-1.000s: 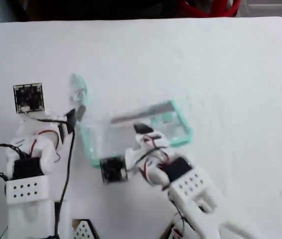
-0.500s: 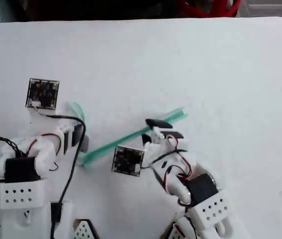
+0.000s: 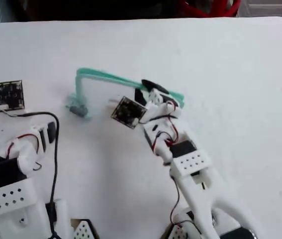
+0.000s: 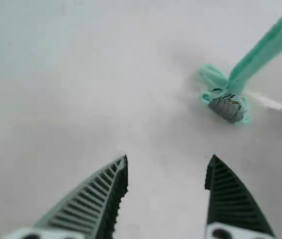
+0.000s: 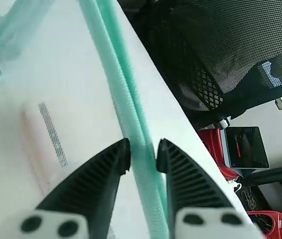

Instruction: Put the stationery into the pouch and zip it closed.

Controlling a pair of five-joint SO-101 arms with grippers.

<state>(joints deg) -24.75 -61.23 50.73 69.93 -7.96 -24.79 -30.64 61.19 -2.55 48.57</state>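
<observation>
High view: pouch (image 3: 126,80) is up off the table (image 3: 230,74), hanging from its teal zip edge, which runs as a long strip toward my right gripper (image 3: 148,92). At the far end from that gripper the strip turns a corner and drops to a small teal-and-grey bunch (image 3: 78,109) low over the table.

Right wrist view: pouch (image 5: 116,59) edge passes straight between my right gripper (image 5: 141,149) fingers. Gap is narrow, both fingers (image 5: 123,149) press the teal strip, so I hold the pouch by that edge. Beside the strip, a pale flat piece (image 5: 44,144) with a striped mark; I cannot tell whether it sits inside the clear wall or under it.

Left wrist view: my left gripper (image 4: 168,159) is spread wide, nothing between the fingers, bare table beneath. Teal strip of the pouch (image 4: 265,45) slants down to the bunch (image 4: 225,104), a grey ridged part wrapped in teal, apart from my fingertips (image 4: 125,162).

High view again: left gripper (image 3: 48,132) sits near my side of the table, well apart from the pouch.
</observation>
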